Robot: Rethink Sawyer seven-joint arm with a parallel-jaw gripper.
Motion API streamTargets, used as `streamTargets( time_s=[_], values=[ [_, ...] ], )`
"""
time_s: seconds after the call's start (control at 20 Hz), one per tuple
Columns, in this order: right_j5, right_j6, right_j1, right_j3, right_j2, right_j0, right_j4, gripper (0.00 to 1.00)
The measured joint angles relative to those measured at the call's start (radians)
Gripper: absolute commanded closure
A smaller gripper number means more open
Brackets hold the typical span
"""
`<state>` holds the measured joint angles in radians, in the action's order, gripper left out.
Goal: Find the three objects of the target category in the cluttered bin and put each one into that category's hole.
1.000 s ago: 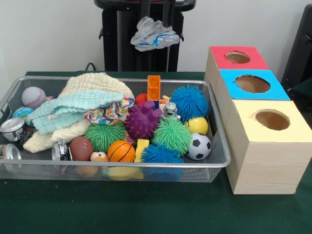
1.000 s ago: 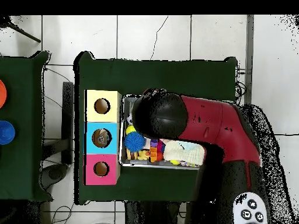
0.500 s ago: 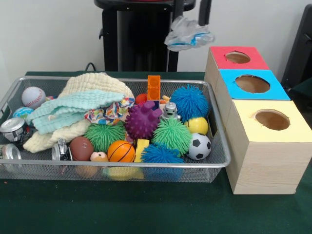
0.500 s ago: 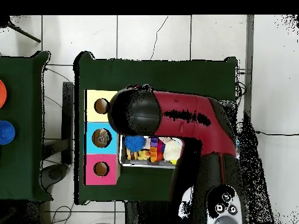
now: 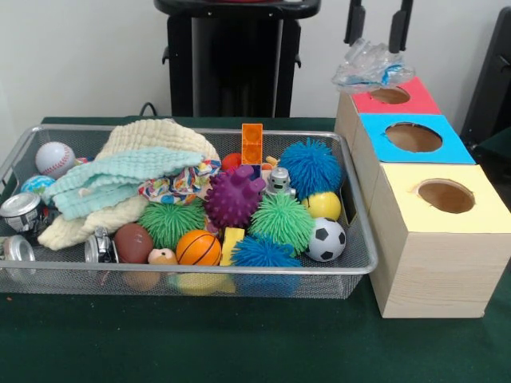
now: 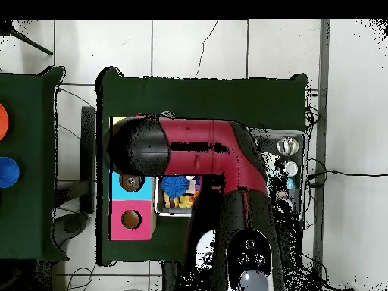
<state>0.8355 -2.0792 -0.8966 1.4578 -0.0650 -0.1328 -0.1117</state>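
We see the gripper (image 5: pixel 375 49) up at the top of the front view, its two black fingers (image 5: pixel 354 22) dropping in from above and pinched onto a crumpled clear plastic bottle with a blue streak (image 5: pixel 370 65); the bottle hangs between them high in the air, near the yellow-topped wooden box (image 5: pixel 399 97). Next along the row we have the blue-topped box (image 5: pixel 415 137) and the red-topped box, all three touching side by side on the green table cloth (image 5: pixel 239 343). To the side sits the wide silver wire-mesh bin (image 5: pixel 351 267), just beside the boxes. Inside it we spot a cream and mint knitted cloth (image 5: pixel 128 171), a purple spiky ball (image 5: pixel 233 198), a blue spiky ball (image 5: pixel 311 166), a small soccer ball (image 5: pixel 326 239), a small basketball (image 5: pixel 198 248), an orange block (image 5: pixel 252 144) standing upright, a baseball (image 5: pixel 54 158) and a silver can (image 5: pixel 21 212). From overhead, the red and black arm (image 6: pixel 197 148) stretches across the bin and hides the yellow box
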Motion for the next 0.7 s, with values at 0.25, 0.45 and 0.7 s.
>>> streamTargets(
  time_s=[0.25,0.45,0.7],
  values=[
    [0.0,-0.001,0.017,0.0,0.011,0.034,0.008,1.0],
    [0.0,-0.002,0.034,0.0,0.027,0.068,0.017,1.0],
    [-0.001,-0.005,0.057,0.0,0.048,0.104,0.024,1.0]
  ],
)
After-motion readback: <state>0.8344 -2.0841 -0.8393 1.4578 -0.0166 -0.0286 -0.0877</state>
